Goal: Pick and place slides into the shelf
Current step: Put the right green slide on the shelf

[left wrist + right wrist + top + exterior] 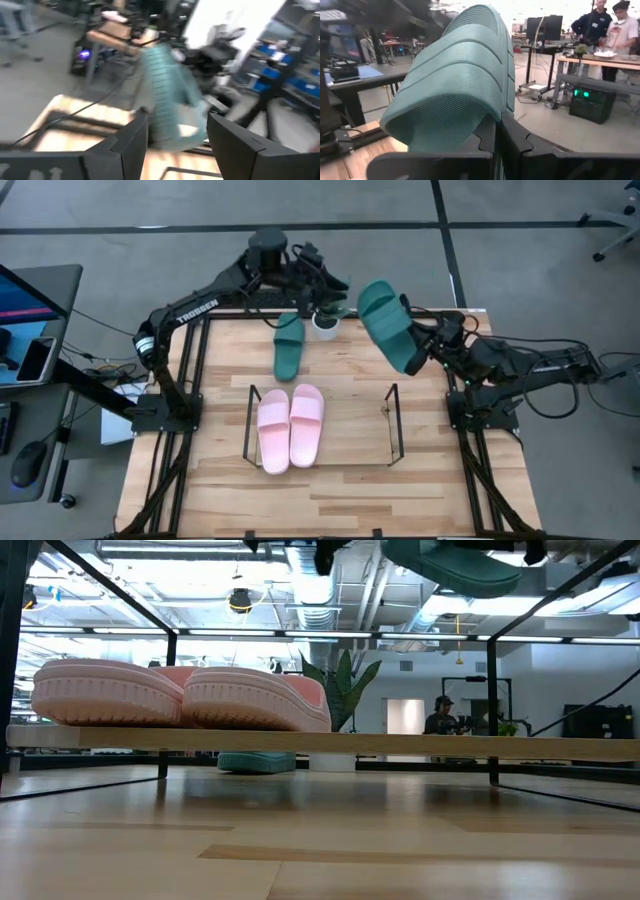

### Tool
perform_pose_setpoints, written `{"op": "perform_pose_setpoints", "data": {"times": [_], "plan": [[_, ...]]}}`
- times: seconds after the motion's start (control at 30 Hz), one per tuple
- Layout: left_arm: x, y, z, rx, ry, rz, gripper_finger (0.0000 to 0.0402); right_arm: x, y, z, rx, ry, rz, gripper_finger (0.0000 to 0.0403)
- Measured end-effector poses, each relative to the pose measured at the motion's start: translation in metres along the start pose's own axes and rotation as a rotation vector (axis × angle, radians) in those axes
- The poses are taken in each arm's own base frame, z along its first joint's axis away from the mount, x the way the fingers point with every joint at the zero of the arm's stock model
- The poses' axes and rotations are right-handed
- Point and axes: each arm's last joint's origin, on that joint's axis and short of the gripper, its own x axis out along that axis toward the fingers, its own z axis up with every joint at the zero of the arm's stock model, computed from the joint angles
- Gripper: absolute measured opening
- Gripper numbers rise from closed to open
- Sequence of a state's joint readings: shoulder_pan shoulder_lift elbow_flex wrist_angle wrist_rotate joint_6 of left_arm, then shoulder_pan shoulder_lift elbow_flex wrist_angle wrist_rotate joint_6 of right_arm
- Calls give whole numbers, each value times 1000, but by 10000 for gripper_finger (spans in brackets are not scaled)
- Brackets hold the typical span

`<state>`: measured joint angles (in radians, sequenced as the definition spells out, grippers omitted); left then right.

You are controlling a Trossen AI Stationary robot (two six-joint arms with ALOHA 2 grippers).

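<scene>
Left gripper (335, 283) sits past the tabletop's far edge, above the potted plant (326, 320), jaws apart, holding nothing. Second green slide (288, 345) lies flat near the far edge, long axis far-to-near. Two pink slides (291, 426) rest side by side on the left half of the shelf (395, 423), same axis. Right gripper (418, 347) is clamped on the raised green slide (386, 323) above the far right tabletop, angled diagonally. Right wrist view shows its ribbed strap (465, 70); low view shows it airborne.

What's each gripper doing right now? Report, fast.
Left gripper: open, empty, raised at the table's far edge.
Right gripper: shut on a green slide, held in the air.
</scene>
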<state>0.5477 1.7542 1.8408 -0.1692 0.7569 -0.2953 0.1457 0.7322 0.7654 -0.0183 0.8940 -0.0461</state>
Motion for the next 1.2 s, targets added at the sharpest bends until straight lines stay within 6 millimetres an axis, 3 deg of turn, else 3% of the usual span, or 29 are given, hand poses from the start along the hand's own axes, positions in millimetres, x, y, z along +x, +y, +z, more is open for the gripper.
{"op": "perform_pose_setpoints", "data": {"times": [0.13, 0.33, 1.2], "plan": [[-4, 8, -1, -2, 1, 102, 198, -2, 2, 3, -2, -25, 21, 0], [-4, 7, 2, 30, -28, 99, 200, -2, 3, 5, 0, -35, 22, 0], [21, -24, -3, 46, -37, -7, 200, 7, 14, 3, -6, -45, 26, 0]]}}
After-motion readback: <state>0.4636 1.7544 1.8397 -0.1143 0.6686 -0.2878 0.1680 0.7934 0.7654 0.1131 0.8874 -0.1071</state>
